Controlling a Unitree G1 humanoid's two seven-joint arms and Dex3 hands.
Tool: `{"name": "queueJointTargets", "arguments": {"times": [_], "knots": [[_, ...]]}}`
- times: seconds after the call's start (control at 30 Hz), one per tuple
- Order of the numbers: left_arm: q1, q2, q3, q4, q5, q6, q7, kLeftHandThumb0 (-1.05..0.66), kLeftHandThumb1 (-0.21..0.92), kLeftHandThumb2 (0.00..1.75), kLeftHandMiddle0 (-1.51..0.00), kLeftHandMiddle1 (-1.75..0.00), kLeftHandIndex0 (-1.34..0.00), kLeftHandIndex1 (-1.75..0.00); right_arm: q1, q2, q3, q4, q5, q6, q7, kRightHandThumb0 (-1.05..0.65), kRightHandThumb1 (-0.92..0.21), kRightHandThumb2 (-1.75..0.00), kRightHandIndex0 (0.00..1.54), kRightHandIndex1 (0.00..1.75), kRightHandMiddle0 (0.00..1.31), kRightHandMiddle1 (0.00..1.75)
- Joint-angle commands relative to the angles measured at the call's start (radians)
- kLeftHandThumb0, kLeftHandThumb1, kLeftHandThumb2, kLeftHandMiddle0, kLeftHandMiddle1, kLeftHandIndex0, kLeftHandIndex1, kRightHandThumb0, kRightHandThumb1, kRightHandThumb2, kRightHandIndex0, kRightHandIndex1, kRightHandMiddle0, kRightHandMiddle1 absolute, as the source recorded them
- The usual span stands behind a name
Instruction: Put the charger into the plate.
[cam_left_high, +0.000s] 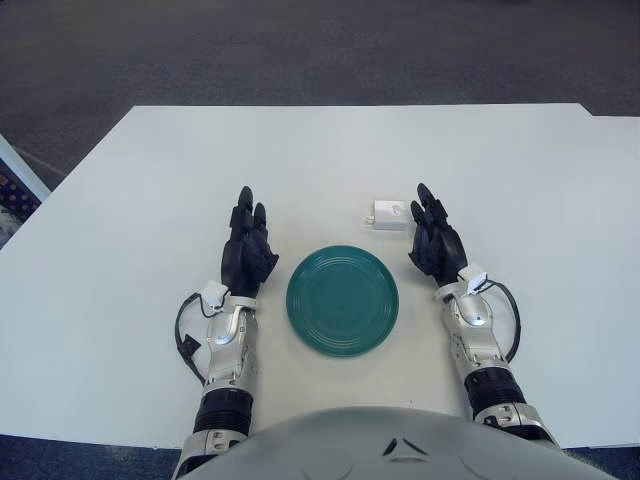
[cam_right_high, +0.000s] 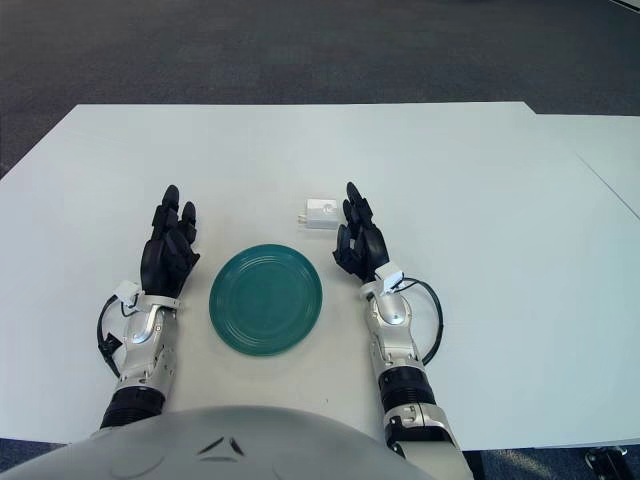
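Nearest the robot, the left robot hand (cam_left_high: 247, 250) and the right robot hand (cam_left_high: 436, 243) hover above the flat white counter (cam_left_high: 150, 180), one on each side of the work area, fingers stretched forward and relaxed, grasping nothing; this looks like a ready pose that leaves the middle free to reach into. Between them sits one round teal-green ceramic plate (cam_left_high: 342, 301), bare, placed centrally where either hand could drop something into it. Just beyond the plate to the right lies one small white rectangular plastic charger (cam_left_high: 386, 214), flat on the counter, just beside the right robot hand's fingertips, so the right hand seems best placed to take it. Two hands, one plate, one charger.
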Motion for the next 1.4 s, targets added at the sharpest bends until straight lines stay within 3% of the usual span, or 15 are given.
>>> {"name": "queueJointTargets", "arguments": {"times": [0.0, 0.93, 1.03, 1.13, 1.23, 1.37], "knots": [[0.090, -0.027, 0.007, 0.101, -0.011, 0.002, 0.009, -1.05, 0.92, 0.88, 0.00, 0.00, 0.00, 0.00, 0.093, 0.005, 0.002, 0.087, -0.011, -0.024, 0.000, -0.86, -0.92, -0.83, 0.00, 0.00, 0.00, 0.01], [0.087, -0.036, 0.013, 0.106, -0.030, 0.001, 0.000, -1.05, 0.92, 0.87, 0.00, 0.00, 0.00, 0.00, 0.085, 0.002, -0.016, 0.089, 0.030, -0.034, 0.037, -0.84, -0.92, -0.80, 0.00, 0.00, 0.03, 0.03], [0.085, -0.035, 0.016, 0.114, -0.024, -0.007, 0.006, -1.05, 0.92, 0.88, 0.00, 0.00, 0.00, 0.00, -0.015, -0.088, -0.092, 0.073, 0.036, 0.091, 0.001, -0.87, -0.92, -0.84, 0.00, 0.00, 0.03, 0.03], [0.082, -0.034, 0.017, 0.121, -0.021, -0.011, 0.009, -1.05, 0.92, 0.89, 0.00, 0.00, 0.00, 0.00, -0.110, -0.144, -0.128, 0.080, -0.011, 0.144, -0.066, -0.90, -0.92, -0.89, 0.00, 0.00, 0.02, 0.03], [0.078, -0.038, 0.017, 0.131, -0.020, -0.026, 0.011, -1.05, 0.92, 0.90, 0.00, 0.00, -0.01, 0.00, -0.234, -0.209, -0.112, 0.017, -0.171, 0.156, -0.181, -0.91, -0.92, -0.91, 0.00, 0.00, 0.02, 0.03], [0.076, -0.039, 0.019, 0.137, -0.014, -0.036, 0.015, -1.05, 0.92, 0.91, 0.00, 0.00, -0.01, -0.01, -0.268, -0.266, -0.080, -0.202, -0.277, 0.248, -0.181, -0.94, -0.92, -0.91, 0.00, 0.00, 0.03, 0.04]]}}
